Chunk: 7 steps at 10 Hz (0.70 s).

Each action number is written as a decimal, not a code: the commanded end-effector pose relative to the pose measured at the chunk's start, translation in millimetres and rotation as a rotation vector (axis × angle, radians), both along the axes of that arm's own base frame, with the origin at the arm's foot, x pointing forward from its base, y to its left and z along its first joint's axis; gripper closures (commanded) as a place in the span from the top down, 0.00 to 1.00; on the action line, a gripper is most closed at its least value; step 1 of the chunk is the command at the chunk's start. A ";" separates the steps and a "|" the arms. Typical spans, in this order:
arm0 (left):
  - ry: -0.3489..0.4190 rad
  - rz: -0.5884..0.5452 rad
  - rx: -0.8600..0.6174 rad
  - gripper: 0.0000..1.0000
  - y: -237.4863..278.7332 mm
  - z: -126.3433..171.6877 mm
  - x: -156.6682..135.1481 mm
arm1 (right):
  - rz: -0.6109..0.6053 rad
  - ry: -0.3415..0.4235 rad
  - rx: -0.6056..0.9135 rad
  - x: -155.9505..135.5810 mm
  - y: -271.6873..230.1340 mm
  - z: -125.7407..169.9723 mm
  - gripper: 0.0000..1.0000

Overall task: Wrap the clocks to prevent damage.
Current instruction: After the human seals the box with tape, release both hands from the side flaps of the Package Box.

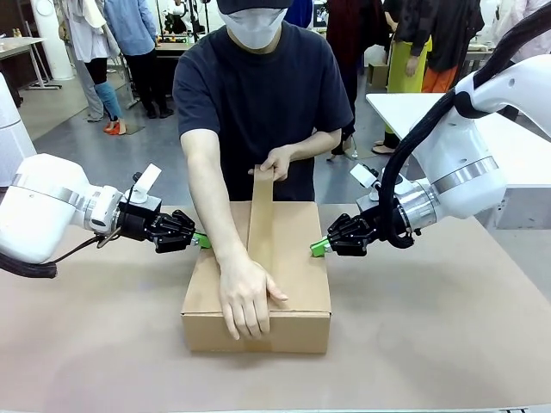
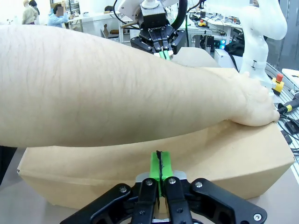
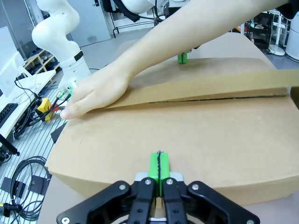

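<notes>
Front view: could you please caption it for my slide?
Person presses brown tape along cardboard box while two shut tools brace its sides.

This is a robotics lab or a demonstration hall, not a home. Two white robot arms (image 1: 52, 206) are mounted at a table covered with brown paper (image 1: 430, 327). Behind the person there is a large open floor (image 1: 103, 146), where other people (image 1: 112, 43) stand around more white tables (image 1: 17, 43). In the right wrist view, many cables (image 3: 23, 186) lie on a slatted metal surface, a keyboard lies on a white desk, and a red emergency stop button (image 2: 279, 80) stands beside the table.
</notes>
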<state>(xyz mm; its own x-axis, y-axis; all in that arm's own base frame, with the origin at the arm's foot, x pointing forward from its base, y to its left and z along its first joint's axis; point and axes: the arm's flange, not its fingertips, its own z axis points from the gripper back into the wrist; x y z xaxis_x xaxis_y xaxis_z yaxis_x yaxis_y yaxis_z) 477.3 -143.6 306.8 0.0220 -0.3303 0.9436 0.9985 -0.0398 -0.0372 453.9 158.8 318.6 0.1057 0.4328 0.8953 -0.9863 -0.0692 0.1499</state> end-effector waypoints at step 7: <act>-0.008 0.002 0.009 0.00 0.1 -3.2 0.0 | -0.005 0.004 -0.006 -0.5 0.3 -3.6 0.01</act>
